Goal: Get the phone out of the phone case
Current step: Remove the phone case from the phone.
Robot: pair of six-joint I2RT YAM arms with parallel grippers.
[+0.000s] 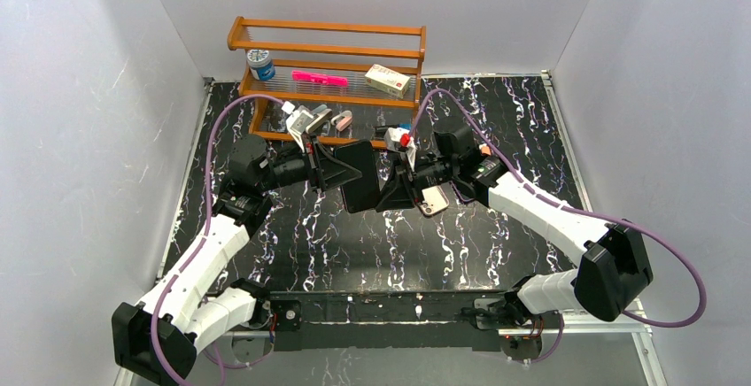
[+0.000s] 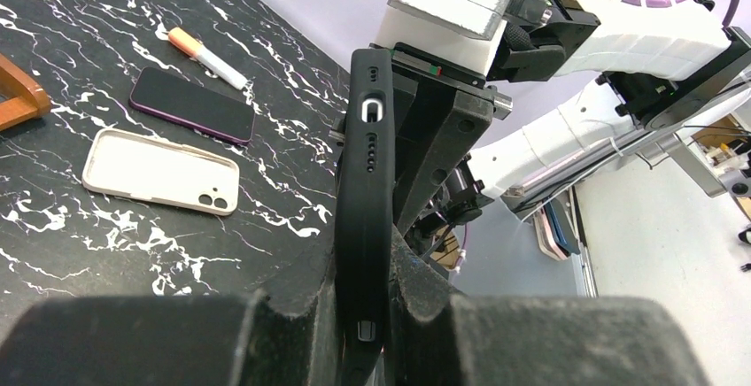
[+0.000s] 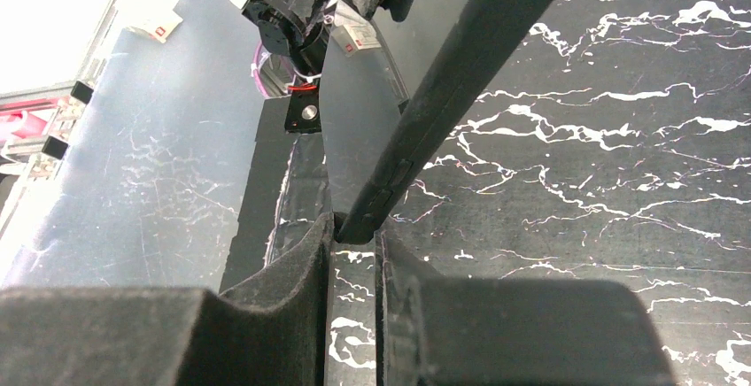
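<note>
A black phone in its black case point(image 1: 361, 176) is held above the table's middle, between both arms. My left gripper point(image 1: 329, 170) is shut on its left end. In the left wrist view the cased phone point(image 2: 367, 165) runs edge-on between my fingers, and the left gripper point(image 2: 365, 293) clamps its near end. My right gripper point(image 1: 396, 193) is shut on the opposite end. In the right wrist view the right gripper point(image 3: 354, 237) pinches one corner of the cased phone point(image 3: 452, 76), which slants up and to the right. The phone sits inside the case.
A beige empty phone case point(image 2: 164, 172) lies on the black marble table point(image 1: 354, 244), next to a dark phone point(image 2: 190, 104) and an orange-capped marker point(image 2: 205, 56). A wooden rack point(image 1: 328, 50) with a jar point(image 1: 260, 65) and a box point(image 1: 388, 79) stands at the back.
</note>
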